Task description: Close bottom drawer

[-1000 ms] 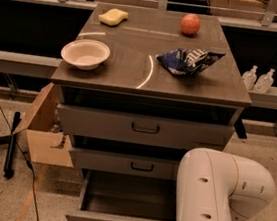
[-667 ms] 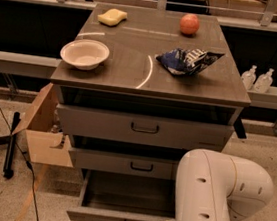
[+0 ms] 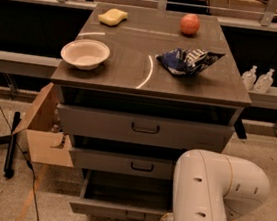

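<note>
The bottom drawer [image 3: 116, 211] is the lowest of three grey cabinet drawers and stands pulled out, its shallow tray open to view, with a small dark handle [image 3: 134, 216] at the front centre. My white arm [image 3: 208, 201] reaches down at the drawer's right front corner. The gripper is hidden below the arm at the bottom edge of the camera view. The middle drawer [image 3: 122, 163] and the top drawer [image 3: 144, 128] sit above it, less far out.
On the cabinet top [image 3: 132, 76] are a white bowl [image 3: 85, 53], a yellow sponge [image 3: 112, 16], a red apple [image 3: 190, 23] and a blue chip bag [image 3: 187, 61]. An open cardboard box [image 3: 43, 128] stands at the left. Two bottles [image 3: 256, 79] stand at the right.
The bottom drawer's front has slid slightly inward toward the cabinet. The arm has shifted a little with it.
</note>
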Tool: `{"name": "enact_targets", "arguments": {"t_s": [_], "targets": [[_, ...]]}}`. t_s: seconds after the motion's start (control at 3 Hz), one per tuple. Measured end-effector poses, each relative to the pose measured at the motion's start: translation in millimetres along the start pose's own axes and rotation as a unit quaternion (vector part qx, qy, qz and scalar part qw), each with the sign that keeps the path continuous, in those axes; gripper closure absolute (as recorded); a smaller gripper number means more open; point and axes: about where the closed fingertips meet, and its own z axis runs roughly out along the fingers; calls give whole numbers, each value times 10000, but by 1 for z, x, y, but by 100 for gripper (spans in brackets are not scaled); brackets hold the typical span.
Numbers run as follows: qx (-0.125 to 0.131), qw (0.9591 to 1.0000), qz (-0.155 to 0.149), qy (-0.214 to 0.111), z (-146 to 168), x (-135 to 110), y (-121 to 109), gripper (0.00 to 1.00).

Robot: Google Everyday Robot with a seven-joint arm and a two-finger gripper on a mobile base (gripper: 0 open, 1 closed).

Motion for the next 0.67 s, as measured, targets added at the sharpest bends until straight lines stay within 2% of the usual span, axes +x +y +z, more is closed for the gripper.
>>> {"name": "enact_targets", "arguments": {"t_s": [0.33,0.67], "targets": [[166,9998,-46,22,10,3,-16,100],[550,9980,-293,51,37,-4,-46,100]]}}
